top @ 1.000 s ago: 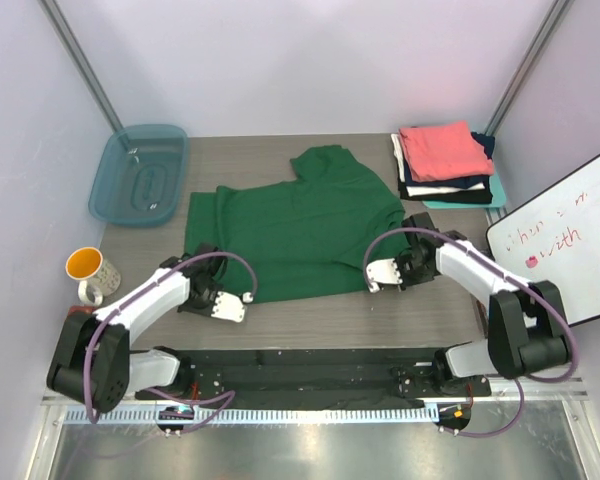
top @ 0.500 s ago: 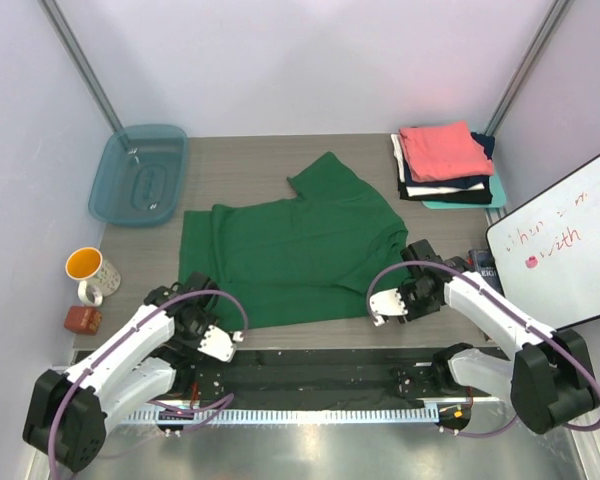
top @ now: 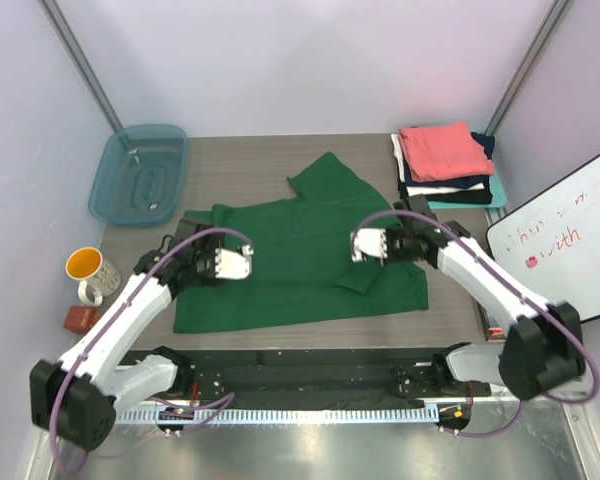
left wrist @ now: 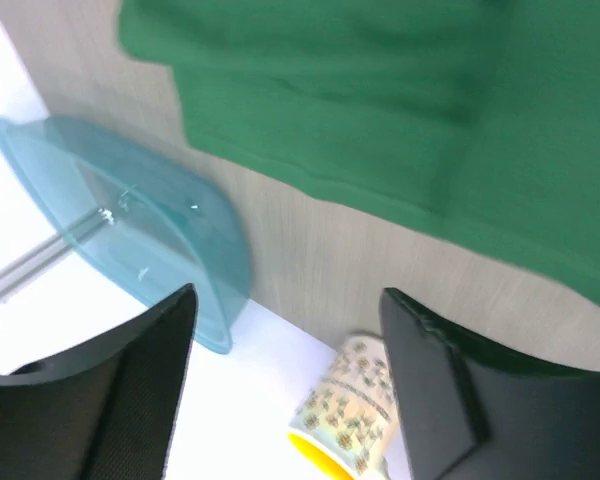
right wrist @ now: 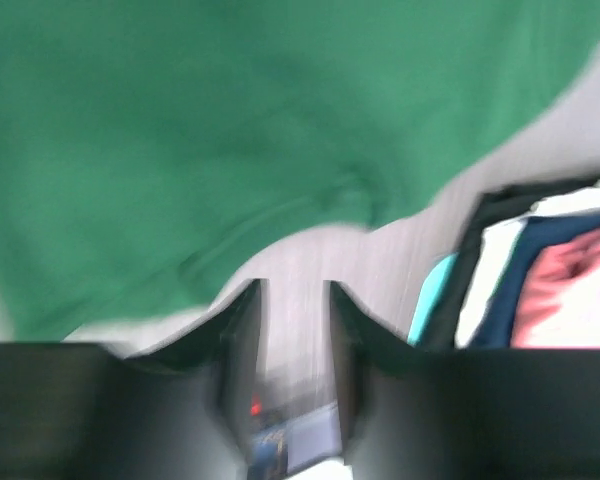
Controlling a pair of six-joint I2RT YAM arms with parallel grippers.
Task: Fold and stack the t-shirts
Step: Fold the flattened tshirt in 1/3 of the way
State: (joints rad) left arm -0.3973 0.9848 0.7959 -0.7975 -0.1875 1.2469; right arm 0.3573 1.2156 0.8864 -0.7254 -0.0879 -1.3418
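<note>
Since a second ago, the left gripper [top: 232,263] and the right gripper [top: 367,245] have left the near hem of the green t-shirt [top: 290,255] and moved farther in, above the cloth. The hem now lies closer to the arm bases, toward 6 o'clock.

Count.
- Two arms, one gripper each.
- One green t-shirt, laid open.
- One stack of folded t-shirts [top: 445,165]: coral-pink on top, with dark, white and teal layers below. The exact number of layers cannot be told.
- One teal tub [top: 140,175], one mug [top: 85,268], one whiteboard [top: 560,240].

Position. The green t-shirt occupies the centre of the table [top: 240,160]. The stack sits in the 2 o'clock corner, apart from it. The tub sits at 10 o'clock. The mug stands at 8 o'clock, just inside the table's left edge. The whiteboard leans at 3 o'clock.

Orientation. The long axis of the green t-shirt runs from 9 o'clock to 3 o'clock, slightly tilted. One sleeve-like flap projects toward 12 o'clock. A small raised fold lies in the 4 o'clock part of the cloth, just nearer than the right gripper. Which end carries the collar cannot be told.

Claws. The left gripper is over the 9 o'clock part of the shirt, its fingers [left wrist: 140,390] spread wide with nothing between them. The right gripper is over the 3 o'clock part. Its wrist view is blurred, but its fingers [right wrist: 235,370] stand a little apart, with bare table in the gap and no cloth pinched.
</note>
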